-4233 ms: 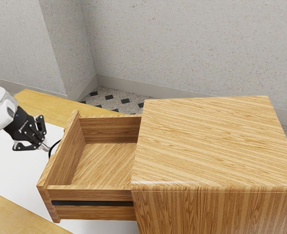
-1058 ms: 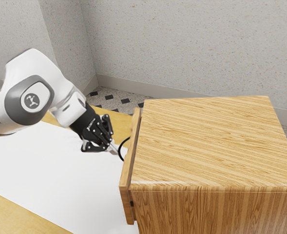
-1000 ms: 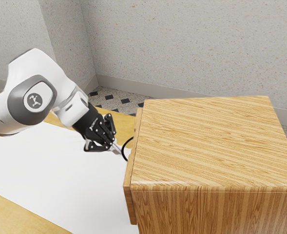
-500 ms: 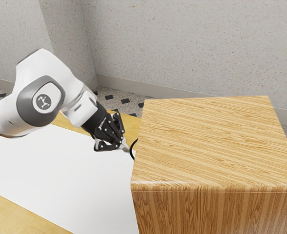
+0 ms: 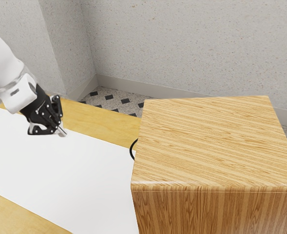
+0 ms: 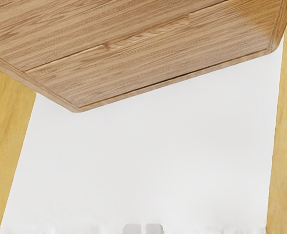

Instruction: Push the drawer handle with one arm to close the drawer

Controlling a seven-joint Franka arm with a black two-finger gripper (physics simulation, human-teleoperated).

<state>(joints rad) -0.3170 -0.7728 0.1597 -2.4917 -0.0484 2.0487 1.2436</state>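
Drawer: closed, its front (image 6: 99,24) in line with the wooden cabinet (image 5: 211,141); the inside is hidden, so its contents cannot be told.
Drawer handle: a black curve (image 5: 132,149) standing out on the exterior view's left of the cabinet, partly hidden by the top's edge.
Pincer: closed (image 5: 62,131) on nothing, well apart from the handle, above the white sheet (image 5: 65,170).
Arm: white links (image 5: 4,56) cut off by the exterior view's left edge.
Cabinet: base cut off in the exterior view; a seam with a shallow groove (image 6: 148,33) crosses its face.
Desk: yellowish wood (image 5: 94,118) beside the sheet.
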